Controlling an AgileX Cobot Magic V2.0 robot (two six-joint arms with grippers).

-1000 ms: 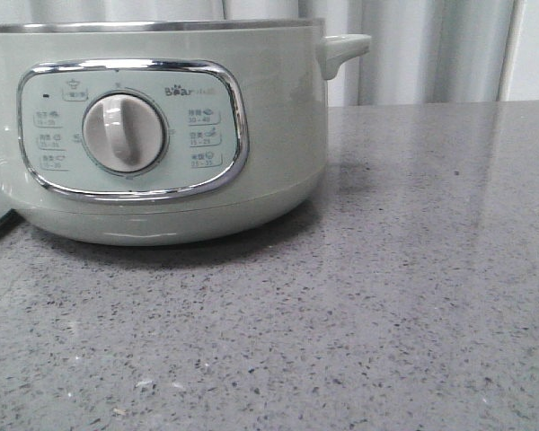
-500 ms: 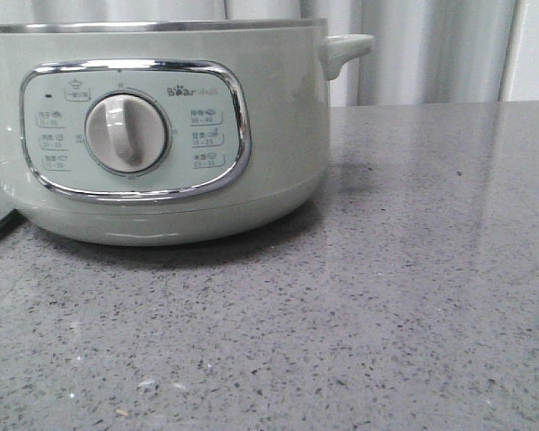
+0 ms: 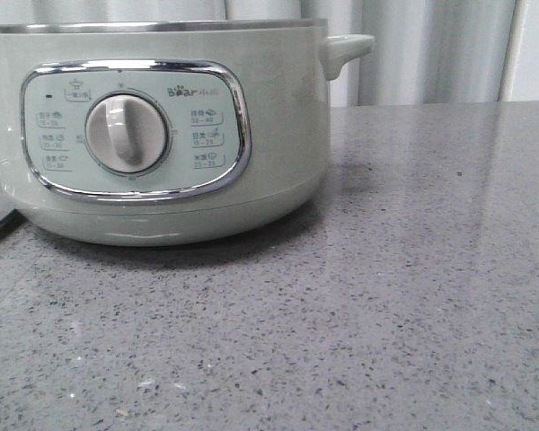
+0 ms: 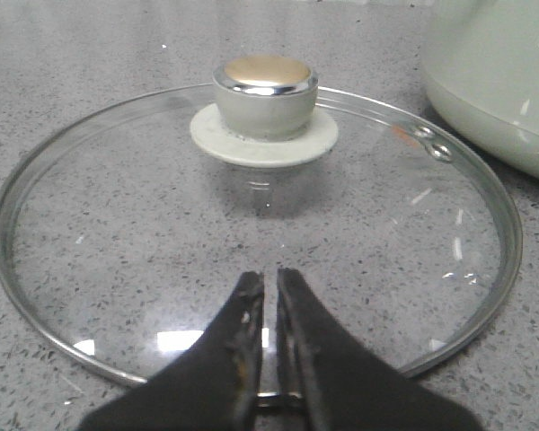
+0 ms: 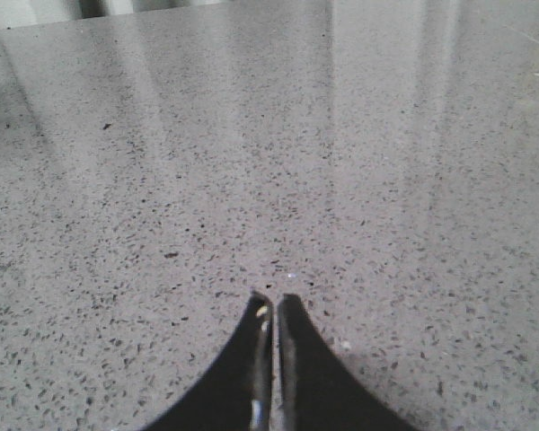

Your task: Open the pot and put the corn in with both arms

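While both tools (image 4: 262, 287) (image 5: 271, 310) stay clenched empty, pot (image 3: 278, 117) stands upright; dial (image 3: 126, 133) faces camera.

The pot (image 3: 162, 135) is cropped left; interior hidden.

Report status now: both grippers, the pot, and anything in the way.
Left gripper shut, empty, over glass lid lying on table beside pot. Right gripper shut, empty, over bare table. Corn not in view.

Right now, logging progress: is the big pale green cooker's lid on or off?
Off. The round glass lid lies flat on the grey countertop beside the pale green cooker, knob up; the cooker's steel rim is bare.
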